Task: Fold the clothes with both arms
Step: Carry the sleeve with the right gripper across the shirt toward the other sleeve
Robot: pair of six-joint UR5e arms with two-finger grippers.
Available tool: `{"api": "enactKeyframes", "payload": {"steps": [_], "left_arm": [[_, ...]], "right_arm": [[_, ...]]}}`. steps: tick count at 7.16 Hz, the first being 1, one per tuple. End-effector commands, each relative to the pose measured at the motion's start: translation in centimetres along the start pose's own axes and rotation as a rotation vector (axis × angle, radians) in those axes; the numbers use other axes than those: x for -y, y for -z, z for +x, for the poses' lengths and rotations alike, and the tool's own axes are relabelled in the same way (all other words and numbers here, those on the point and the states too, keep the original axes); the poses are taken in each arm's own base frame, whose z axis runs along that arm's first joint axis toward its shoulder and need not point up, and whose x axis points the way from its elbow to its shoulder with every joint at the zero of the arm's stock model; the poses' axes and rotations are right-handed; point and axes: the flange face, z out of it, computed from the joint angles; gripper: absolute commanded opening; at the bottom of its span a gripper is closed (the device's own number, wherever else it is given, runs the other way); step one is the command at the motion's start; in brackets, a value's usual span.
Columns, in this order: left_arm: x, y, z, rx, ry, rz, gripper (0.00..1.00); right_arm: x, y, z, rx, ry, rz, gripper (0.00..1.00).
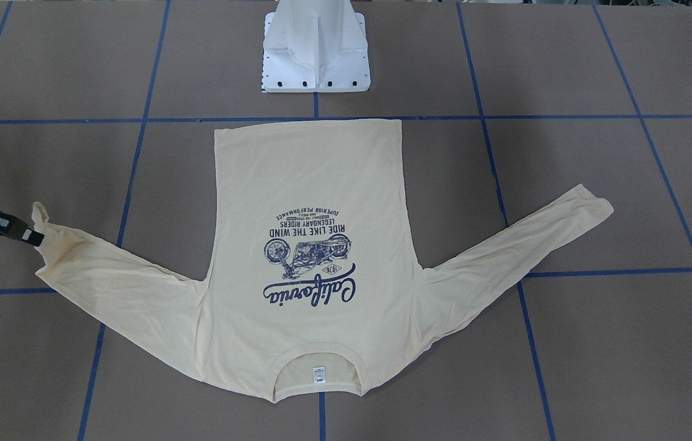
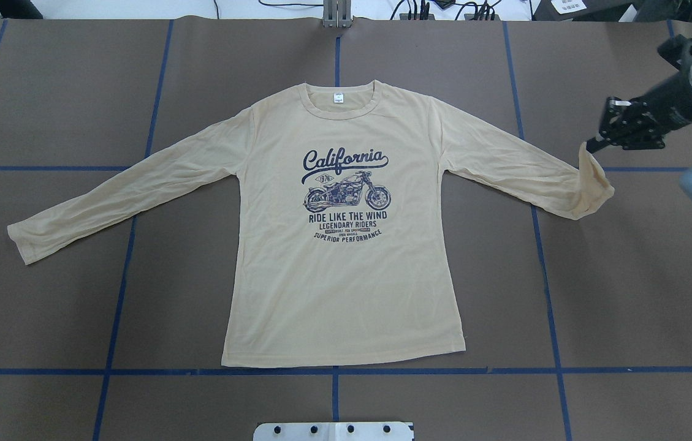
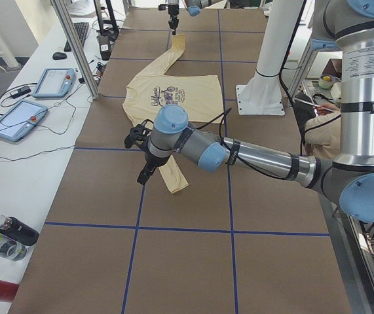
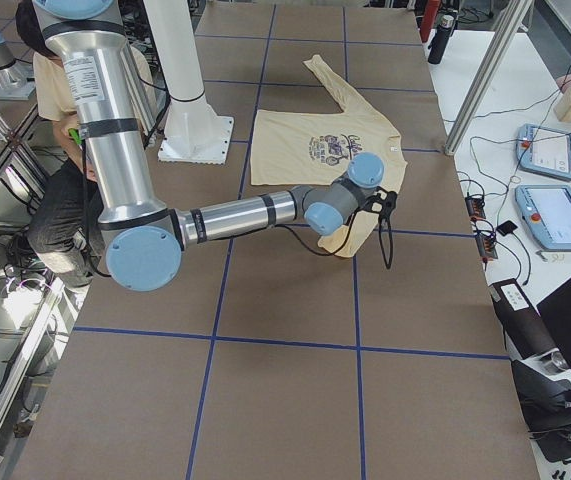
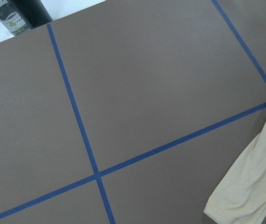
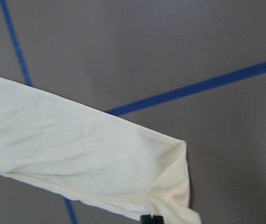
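The shirt [image 2: 346, 275] lies flat in the middle of the overhead view. At far right, the right gripper [image 2: 589, 147] pinches its sleeve end. I cannot tell if the left gripper [image 3: 143, 175] is open.

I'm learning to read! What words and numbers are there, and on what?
"California": big navy script on the shirt.
"1976": small diamond under it.
"RIDE LIKE THE WIND": under the motorcycle.
"LEGENDARY RIDERS": next line.
"SUPERIOR PERFORMANCE": curved bottom line.
Tiny line between those two: too small to read.
Neck label: too small to read.

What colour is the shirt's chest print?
Navy blue; the shirt's print shows best in the overhead exterior view.
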Motion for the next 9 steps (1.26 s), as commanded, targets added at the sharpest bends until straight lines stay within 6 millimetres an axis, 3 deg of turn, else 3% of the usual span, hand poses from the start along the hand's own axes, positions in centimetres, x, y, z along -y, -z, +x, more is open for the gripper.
{"api": "enactKeyframes", "payload": {"steps": [1, 3, 5, 6, 9], "left_arm": [[0.5, 0.1, 0.2, -0.005, -0.007, 0.007, 1.00], [0.1, 0.0, 0.1, -0.008, -0.003, 0.003, 1.00], [-0.4, 0.1, 0.1, -0.019, 0.001, 0.000, 1.00], [-0.3, 0.2, 0.2, -0.021, -0.001, 0.002, 1.00], [-0.8, 0.1, 0.2, -0.020, 0.000, -0.003, 1.00]], "right_arm": [[-1.9, -2.7, -15.9, 0.019, -0.081, 0.028, 0.00], [-6.0, -7.3, -27.8, -0.008, -0.069, 0.112, 0.00], [-11.8, -11.5, -37.5, 0.021, 0.013, 0.154, 0.00], [-14.3, -14.0, -40.4, 0.015, 0.045, 0.149, 0.00], [-24.6, -18.2, -47.3, 0.060, 0.146, 0.145, 0.00]]}}
